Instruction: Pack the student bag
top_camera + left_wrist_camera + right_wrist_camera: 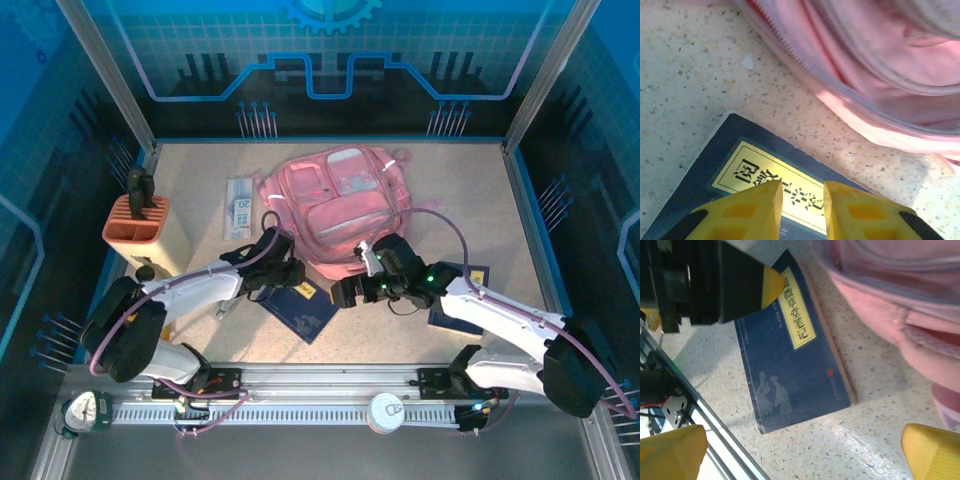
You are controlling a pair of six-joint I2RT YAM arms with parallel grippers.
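Student bag [340,205] — pink, lying flat mid-table, toward the far side of the table [470,190], front pockets up. Just near of its near-left corner lies a dark blue book [300,310] with a yellow title label, flat on the table. Left gripper [802,192] hovers over that label — fingers narrow, nothing between them. Right gripper [802,452] spread wide and empty, by the book's right edge and the bag's near edge. Salmon-orange pen holder [140,225] stands at the left edge.

You have the backpack [345,205] toward the back of the table [480,200], a book [305,310] just in front of it, a packet [238,208] beside its left, a pen holder [140,225] farther left, and another book [466,272] at its front right.
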